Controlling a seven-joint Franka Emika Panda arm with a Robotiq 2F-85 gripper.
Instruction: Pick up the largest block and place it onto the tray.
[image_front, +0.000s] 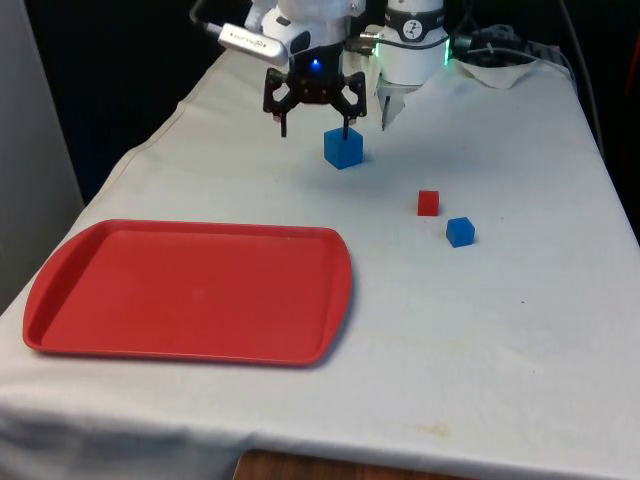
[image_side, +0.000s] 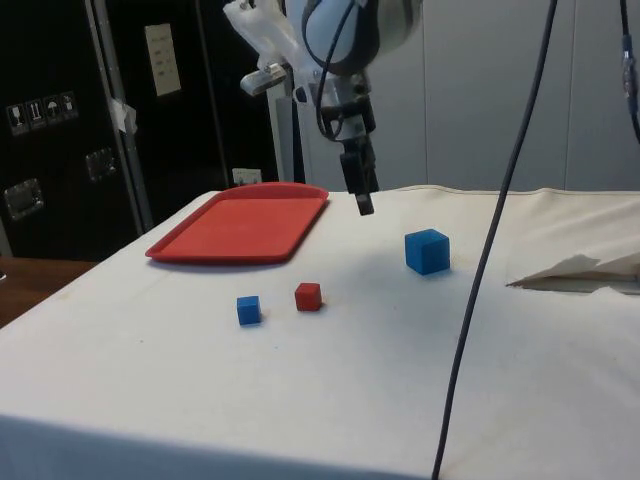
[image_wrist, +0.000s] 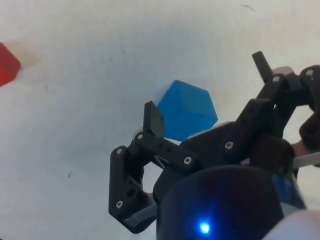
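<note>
Above the cloth at the far end of the table, my gripper (image_front: 315, 127) hangs with its two black fingers spread wide and nothing between them. From the side, the gripper (image_side: 361, 195) hovers clear of the cloth, its tips above the surface. One fingertip (image_wrist: 153, 120) shows close against the edge of the large blue block (image_wrist: 187, 111) in the wrist view; the other fingertip (image_wrist: 261, 61) stands well away from it, so the block lies off to one side of my open span, not squarely inside it.

The large blue block (image_front: 343, 147) sits flat on the cloth just beside my fingertip on the front view's right, and I cannot tell whether the two touch. In the side view the same block (image_side: 427, 250) rests on the white tablecloth (image_side: 330, 400), apart from my fingers.

Further out, towards the near edge and the front view's right, a small red block (image_front: 428, 203) and a small blue block (image_front: 460, 231) lie near each other but not touching. The side view shows the pair well apart from the large block, the small blue block (image_side: 249, 310) just beside the small red one (image_side: 308, 296).

The red tray (image_front: 60, 300) lies flat on the front view's left, well apart from all three blocks, with nothing on it.
</note>
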